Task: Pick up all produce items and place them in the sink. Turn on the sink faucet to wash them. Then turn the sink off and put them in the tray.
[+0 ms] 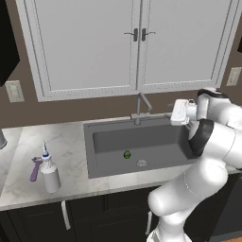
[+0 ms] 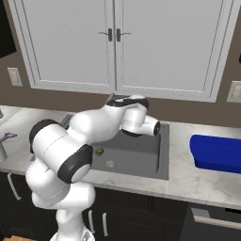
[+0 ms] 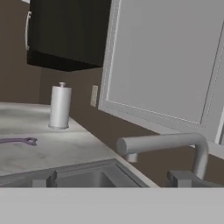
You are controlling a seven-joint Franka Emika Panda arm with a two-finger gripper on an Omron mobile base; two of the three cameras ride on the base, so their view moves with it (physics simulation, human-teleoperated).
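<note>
- Lime [image 1: 126,154] sits mid-frame on the sink [image 1: 108,168] floor, beside the drain.
- Gripper [image 1: 180,112], centre right, fingers spread wide, holding nothing, near the faucet [image 1: 142,108].
- Lime looks small, firm, likely to roll: pinch across its middle.

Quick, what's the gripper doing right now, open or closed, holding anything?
Gripper: open and empty, up beside the faucet. The lime lies loose in the sink.
</note>
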